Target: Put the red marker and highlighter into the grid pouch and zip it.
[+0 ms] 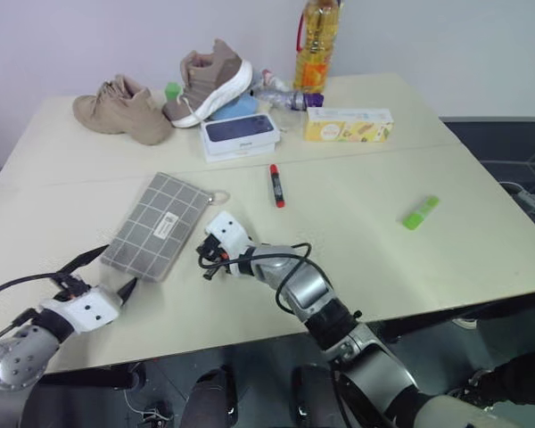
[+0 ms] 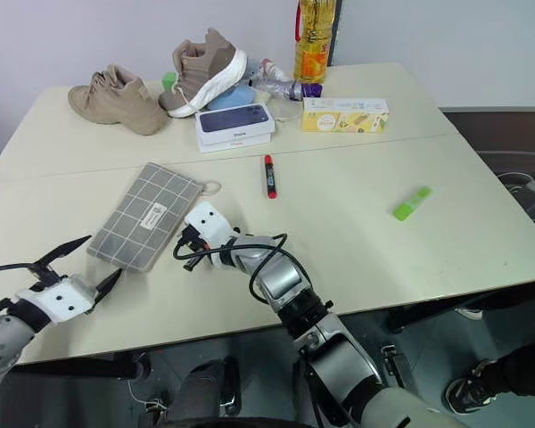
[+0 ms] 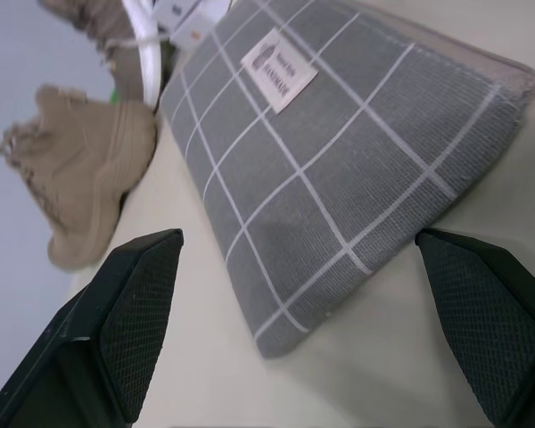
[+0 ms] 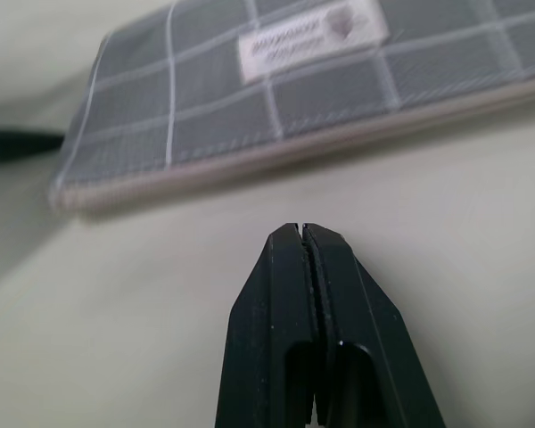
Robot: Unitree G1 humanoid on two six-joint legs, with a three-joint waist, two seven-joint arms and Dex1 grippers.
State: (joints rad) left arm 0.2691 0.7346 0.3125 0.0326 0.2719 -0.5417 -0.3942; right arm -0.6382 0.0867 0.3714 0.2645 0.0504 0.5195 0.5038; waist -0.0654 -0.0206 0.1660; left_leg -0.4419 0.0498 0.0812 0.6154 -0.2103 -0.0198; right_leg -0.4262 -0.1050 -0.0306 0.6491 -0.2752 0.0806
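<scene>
Flat on the pale table (image 1: 481, 241) lies the grid pouch (image 1: 157, 226), its white label (image 1: 167, 224) facing up and its metal ring zip pull (image 1: 219, 197) at the far corner. At the pouch's near corner the left gripper (image 1: 105, 270) hangs with its two black fingers spread wide apart, holding nothing; in the left wrist view the pouch's corner (image 3: 276, 343) sits between the finger pads (image 3: 143, 312), not touching either. The right gripper (image 4: 301, 234) has its fingers pressed together on nothing, and they point at the pouch's long edge from just beside it, with bare tabletop between.

The red marker (image 1: 275, 185) lies beyond the pouch toward the middle of the table, near a phone box (image 1: 241, 134). The highlighter (image 1: 421, 212) rests well apart, toward the right side of the table. Both pens are outside the pouch.

Along the far edge stand two tan shoes (image 1: 123, 109), one propped against the other (image 1: 209, 78), a yellow carton (image 1: 349, 125) and a bottle of oil (image 1: 316, 43).
</scene>
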